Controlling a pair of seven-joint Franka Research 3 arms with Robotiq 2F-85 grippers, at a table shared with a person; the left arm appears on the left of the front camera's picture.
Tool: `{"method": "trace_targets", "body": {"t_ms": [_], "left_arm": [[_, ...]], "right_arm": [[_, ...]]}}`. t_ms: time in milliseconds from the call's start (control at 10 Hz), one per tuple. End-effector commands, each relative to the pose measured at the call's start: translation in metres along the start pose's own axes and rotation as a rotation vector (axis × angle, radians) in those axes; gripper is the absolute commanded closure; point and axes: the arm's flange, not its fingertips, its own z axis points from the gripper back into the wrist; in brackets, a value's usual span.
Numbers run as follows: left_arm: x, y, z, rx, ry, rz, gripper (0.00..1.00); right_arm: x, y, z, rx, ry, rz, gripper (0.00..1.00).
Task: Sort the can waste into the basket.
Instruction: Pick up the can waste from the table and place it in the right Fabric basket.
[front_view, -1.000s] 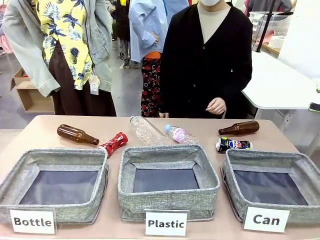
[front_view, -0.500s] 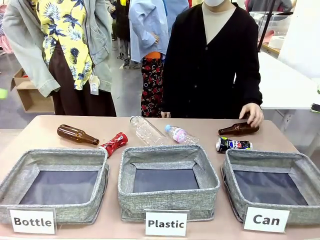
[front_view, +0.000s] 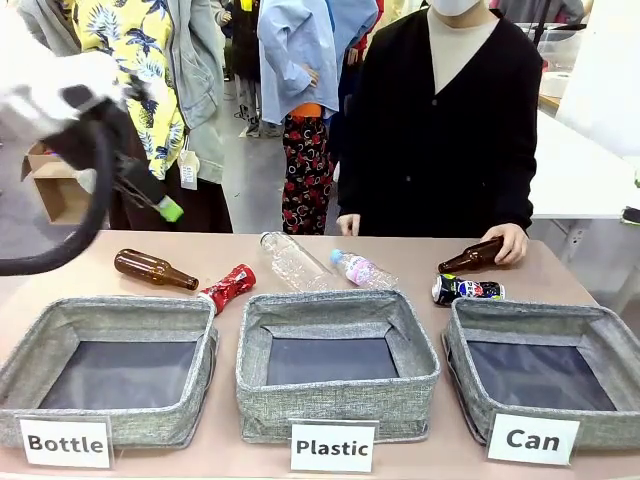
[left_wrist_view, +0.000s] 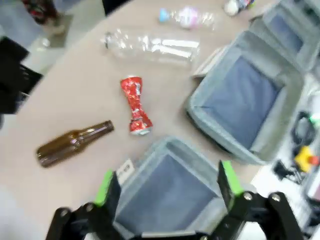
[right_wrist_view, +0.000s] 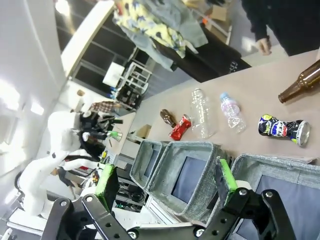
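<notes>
Cans: crushed red can (front_view: 228, 287) lying just beside the Bottle bin's (front_view: 110, 312) far right corner; dark can (front_view: 466, 290) lying just behind the basket (front_view: 545, 312). Left gripper (left_wrist_view: 166, 180) fingers spread, raised over the Bottle bin; right gripper (right_wrist_view: 165, 175) fingers spread, high above the bins. Person's hand (front_view: 510, 243) on a brown bottle (front_view: 475, 257) near the dark can.

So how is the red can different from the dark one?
The red can is shiny red and squashed thin in the middle; the dark can is black with colourful print and looks rounder. The red can lies by the Bottle basket; the dark can lies right behind the Can basket. Both lie on their sides on the table, outside any basket.
</notes>
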Motion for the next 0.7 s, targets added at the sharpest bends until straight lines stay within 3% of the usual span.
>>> {"method": "trace_targets", "body": {"t_ms": [0, 100, 200, 400, 500, 600], "left_arm": [[0.015, 0.018, -0.021, -0.002, 0.058, -0.115, 0.00], [0.014, 0.013, -0.025, 0.060, 0.075, -0.060, 0.00], [0.014, 0.006, -0.025, 0.002, 0.050, -0.061, 0.00], [0.014, 0.006, -0.025, 0.002, 0.050, -0.061, 0.00], [0.019, 0.011, -0.038, 0.013, 0.074, -0.081, 0.00], [0.026, 0.018, -0.048, -0.059, 0.038, -0.150, 0.00]], "right_arm": [[0.004, -0.002, -0.001, 0.019, -0.017, 0.030, 0.00], [0.004, -0.002, -0.001, 0.019, -0.017, 0.030, 0.00], [0.004, -0.002, -0.001, 0.019, -0.017, 0.030, 0.00], [0.004, -0.002, -0.001, 0.019, -0.017, 0.030, 0.00], [0.004, -0.002, -0.001, 0.019, -0.017, 0.030, 0.00], [0.004, -0.002, -0.001, 0.019, -0.017, 0.030, 0.00]]}}
